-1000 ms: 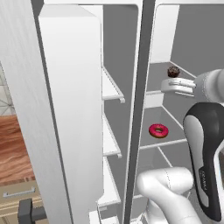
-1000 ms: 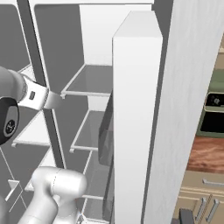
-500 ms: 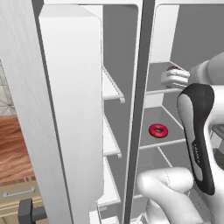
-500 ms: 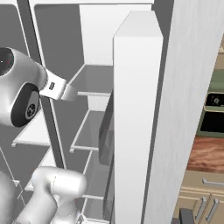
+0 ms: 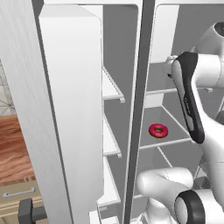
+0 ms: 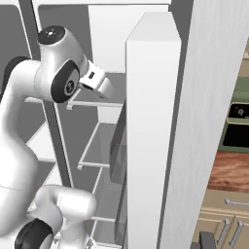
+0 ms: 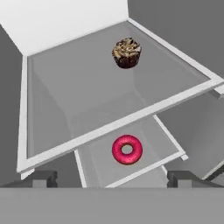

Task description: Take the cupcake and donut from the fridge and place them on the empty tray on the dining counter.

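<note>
We've swung up above the shelves, gripper point(image 7: 112, 179) spread wide and empty; cupcake point(image 7: 127, 53) and donut point(image 7: 127, 149) await pickup.

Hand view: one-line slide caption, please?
Open gripper looks down on cupcake on upper fridge shelf, donut on shelf below.
</note>
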